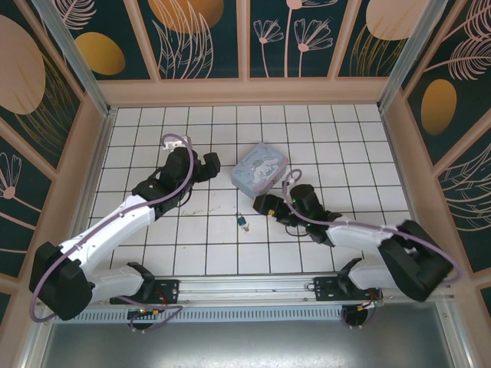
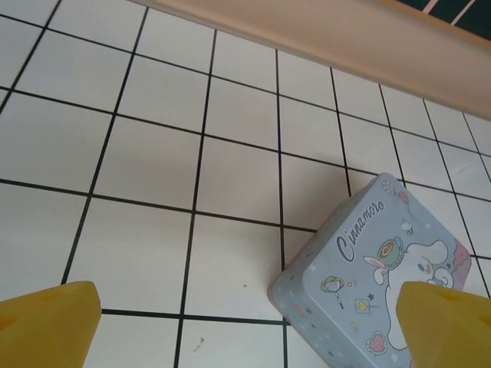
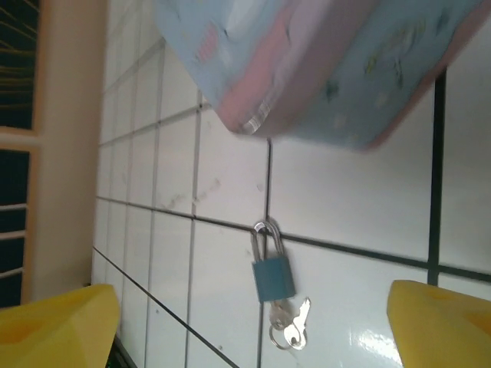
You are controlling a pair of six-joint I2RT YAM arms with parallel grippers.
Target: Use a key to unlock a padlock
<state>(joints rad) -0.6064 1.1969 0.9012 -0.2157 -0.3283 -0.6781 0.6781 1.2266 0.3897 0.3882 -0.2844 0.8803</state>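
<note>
The padlock [image 3: 272, 277] lies flat on the white tiles, a small blue body with a silver shackle across a grout line. A silver key [image 3: 294, 320] sits at its lower end with a second one on a ring. From above, the padlock [image 1: 242, 223] lies between the two arms. My right gripper [image 3: 249, 328] is open, yellow fingertips [image 3: 57, 326] wide apart and the padlock lying ahead between them, untouched. In the top view the right gripper [image 1: 262, 205] hovers just right of the lock. My left gripper [image 2: 247, 328] is open over bare tile; from above it [image 1: 211, 164] sits left of the tin.
A pastel blue cartoon tin [image 1: 259, 169] lies on the tiles behind the padlock; it is close ahead of my left fingers [image 2: 383, 264] and above the lock [image 3: 322, 61] in the right wrist view. Wooden walls [image 1: 245, 92] fence the floor.
</note>
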